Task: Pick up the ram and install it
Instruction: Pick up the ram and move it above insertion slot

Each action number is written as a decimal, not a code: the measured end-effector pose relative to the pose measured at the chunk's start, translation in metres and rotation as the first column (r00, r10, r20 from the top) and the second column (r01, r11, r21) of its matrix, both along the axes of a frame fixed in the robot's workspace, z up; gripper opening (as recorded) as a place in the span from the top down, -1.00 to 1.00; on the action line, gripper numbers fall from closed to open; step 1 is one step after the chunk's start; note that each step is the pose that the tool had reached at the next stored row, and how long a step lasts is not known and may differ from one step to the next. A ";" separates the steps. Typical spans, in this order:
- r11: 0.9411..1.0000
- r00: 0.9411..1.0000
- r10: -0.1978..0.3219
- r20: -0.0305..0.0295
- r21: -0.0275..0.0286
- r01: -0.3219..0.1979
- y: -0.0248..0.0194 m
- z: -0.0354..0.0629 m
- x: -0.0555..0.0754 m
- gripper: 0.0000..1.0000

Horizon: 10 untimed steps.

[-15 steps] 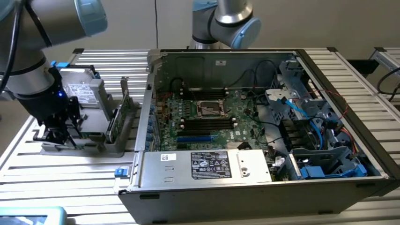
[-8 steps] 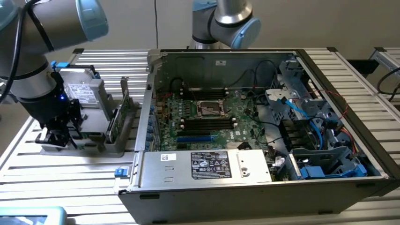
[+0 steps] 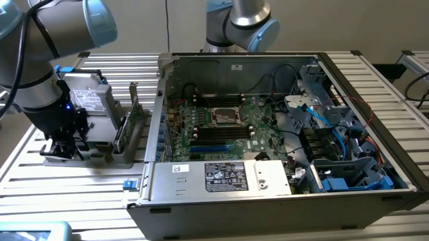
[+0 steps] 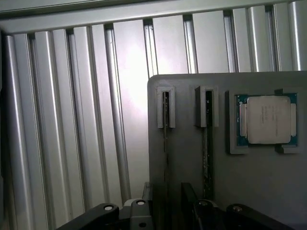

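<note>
Wrist view: ram (image 4: 165,143) on edge in slot of gray holder (image 4: 254,191), running between fingers of gripper (image 4: 168,191); jaws open, not clamping it. Second stick (image 4: 206,143) in next slot, processor chip (image 4: 267,119) in recess beyond. Exterior view: holder on slatted desk (image 3: 80,178), beside open computer case (image 3: 282,130) at exterior view's right.

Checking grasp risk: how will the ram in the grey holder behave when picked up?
The ram looks a thin board, so probably stiff and light. Standing on edge in a slot of the holder, it may bind if pulled askew. Its narrow edge likely offers little grip.
</note>
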<state>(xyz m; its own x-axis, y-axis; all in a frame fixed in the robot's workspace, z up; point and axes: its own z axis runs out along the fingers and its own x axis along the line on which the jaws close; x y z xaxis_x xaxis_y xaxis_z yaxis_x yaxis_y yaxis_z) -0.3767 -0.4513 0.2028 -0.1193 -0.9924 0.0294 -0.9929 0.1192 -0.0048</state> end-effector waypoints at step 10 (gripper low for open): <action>1.000 1.000 0.000 0.000 0.000 0.000 0.0001 0.0049 0.000 0.76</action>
<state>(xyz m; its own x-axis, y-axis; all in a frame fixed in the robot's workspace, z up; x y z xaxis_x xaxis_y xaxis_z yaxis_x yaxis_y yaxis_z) -0.3767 -0.4511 0.2077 -0.1193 -0.9924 0.0293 -0.9929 0.1192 -0.0049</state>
